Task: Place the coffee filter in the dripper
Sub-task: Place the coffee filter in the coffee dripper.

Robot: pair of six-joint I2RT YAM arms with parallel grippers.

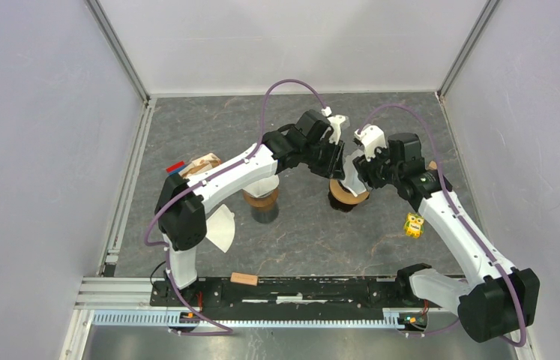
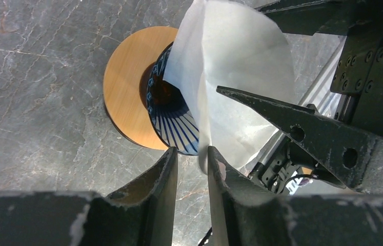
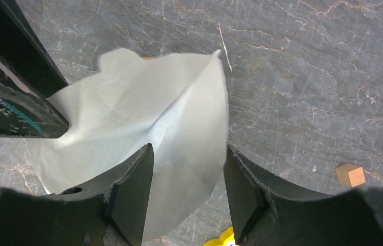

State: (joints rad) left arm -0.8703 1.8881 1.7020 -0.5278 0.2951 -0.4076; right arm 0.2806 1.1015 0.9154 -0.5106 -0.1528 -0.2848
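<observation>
Nearest in the left wrist view, the left claw point(image 2: 192, 149) stands narrowly parted, and the coffee filter point(image 2: 230, 66) brushes one finger's inner face unpinched. Just beyond its tips the paper leans into the blue-striped dripper point(image 2: 174, 118). From the right wrist, the right claw point(image 3: 189, 148) gapes wide astride the filter's fold, gripping nothing, so the paper can settle. From above, both claws meet over the dripper, likely steadying the cone.

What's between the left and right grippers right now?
The white coffee filter, spread between the left gripper and the right gripper. The right wrist view shows it best; one fold reaches in between the right gripper's open jaws.
</observation>
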